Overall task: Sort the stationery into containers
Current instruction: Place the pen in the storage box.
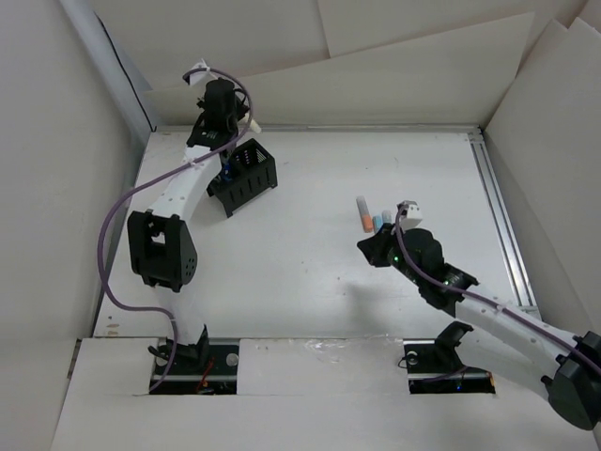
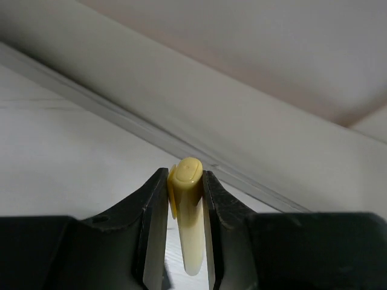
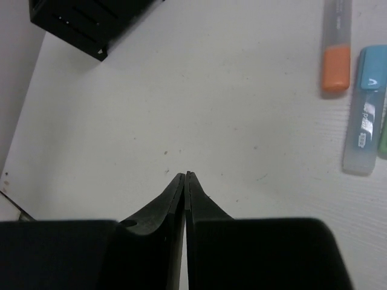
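Note:
My left gripper (image 2: pixel 186 181) is shut on a yellow highlighter (image 2: pixel 188 211), which stands lengthwise between the jaws and points at the back wall. In the top view this gripper (image 1: pixel 223 97) is raised just behind the black mesh organizer (image 1: pixel 246 175); the highlighter's pale end shows at its right side. Something blue (image 1: pixel 228 172) stands in the organizer's left side. My right gripper (image 3: pixel 185 174) is shut and empty, low over the table. Orange (image 3: pixel 335 48), light blue (image 3: pixel 366 112) and green (image 3: pixel 384 136) highlighters lie side by side to its right. They also show in the top view (image 1: pixel 374 222) beside the right gripper (image 1: pixel 373 250).
White walls close in the table on the left, back and right. A metal rail (image 1: pixel 498 216) runs along the right edge and another along the back edge (image 2: pixel 121 121). The organizer's corner (image 3: pixel 84 24) shows far left in the right wrist view.

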